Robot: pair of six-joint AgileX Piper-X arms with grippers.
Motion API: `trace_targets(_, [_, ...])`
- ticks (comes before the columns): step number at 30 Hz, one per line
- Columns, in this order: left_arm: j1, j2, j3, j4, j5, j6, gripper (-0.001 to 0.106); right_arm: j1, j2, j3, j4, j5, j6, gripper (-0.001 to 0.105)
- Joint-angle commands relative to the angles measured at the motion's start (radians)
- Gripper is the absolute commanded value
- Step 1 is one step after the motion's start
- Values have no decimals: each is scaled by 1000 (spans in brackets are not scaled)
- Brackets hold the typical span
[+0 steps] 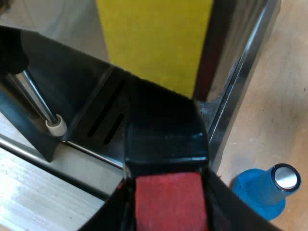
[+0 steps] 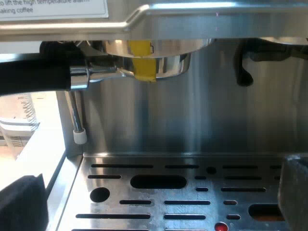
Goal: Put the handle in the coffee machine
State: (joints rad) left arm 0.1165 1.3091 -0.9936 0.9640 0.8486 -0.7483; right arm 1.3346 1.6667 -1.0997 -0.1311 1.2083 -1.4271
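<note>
Clamping holder handle (image 1: pixel 166 144), left fingers (image 1: pixel 113 212) mostly cut off, right fingers (image 2: pixel 21 202) apart over drip tray (image 2: pixel 269 190).

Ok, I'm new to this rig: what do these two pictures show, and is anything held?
Each picture comes from a camera on one arm's wrist. The left wrist view looks along the holder: its red-ended dark handle sits between the left gripper's black fingers, seemingly clamped. A blue tamper stands on the wooden table beside the espresso machine. The right wrist view faces the machine's front: the holder's metal cup is under the brew head, above the drip tray. The right gripper is open and empty. A measuring glass stands beside the machine.
</note>
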Motion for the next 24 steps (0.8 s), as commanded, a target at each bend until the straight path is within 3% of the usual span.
trace_targets(1, [3,-57,-36,12,234,55,0,-5,-5,0,1,5,-13,98])
trace_targets(10, [3,-57,-22,-23,236,59,0,-5,-5,0,1,5,-13,98])
trace_targets(13, [6,-36,6,-94,279,-33,0,-5,-5,0,1,5,-13,98])
trace_targets(14, [12,-31,7,-94,326,-33,0,-5,-5,0,1,5,-13,98])
trace_targets(24, [24,-30,9,-101,325,37,0,-5,-5,0,1,5,-13,98])
